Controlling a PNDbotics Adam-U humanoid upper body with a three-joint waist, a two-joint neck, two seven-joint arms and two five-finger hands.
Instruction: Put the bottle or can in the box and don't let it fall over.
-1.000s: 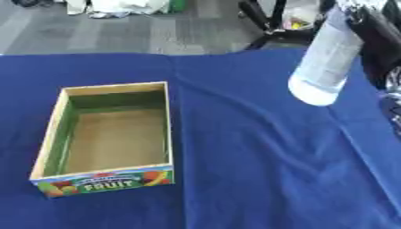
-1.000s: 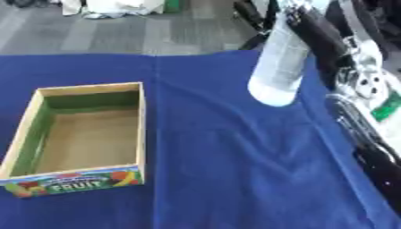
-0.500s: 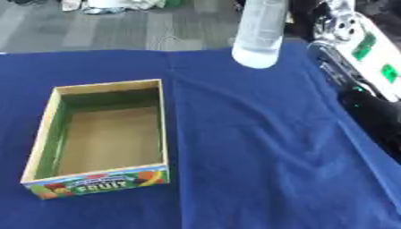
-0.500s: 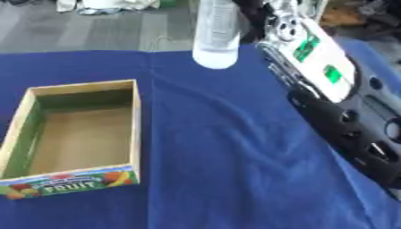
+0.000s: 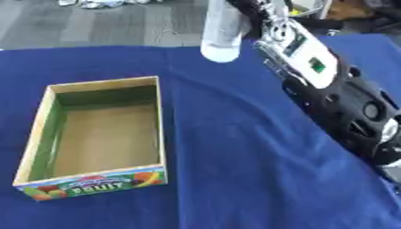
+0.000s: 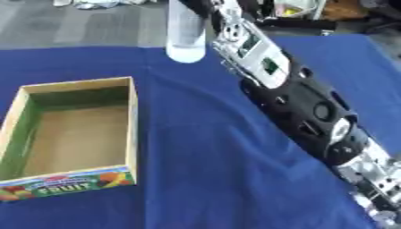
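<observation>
In the left eye view, the robot's right arm is reaching in from the 4 o'clock corner toward 12 o'clock, and its right hand (image 5: 249, 11) is holding a pale, translucent bottle (image 5: 222, 31) upright at the top edge. The bottle is hanging in the air above the blue tablecloth (image 5: 235, 156), with its rounded base pointing down. The cardboard fruit box (image 5: 161, 129) is sitting open at about 8 o'clock, and nothing is lying inside it. The bottle is hovering beyond the box's far right corner, toward 1 o'clock from it, and well apart from it. Judging from this, the bottle is already lifted, but carrying it over the box, lowering it and setting it down standing are not yet done.

In the right eye view, the bottle's top is being cut off by the frame edge, so its cap is not showing. The right hand is showing just right of the bottle, at the top edge of the frame, so how its fingers are wrapping the bottle is hard to make out. The left hand is appearing in neither view.
</observation>
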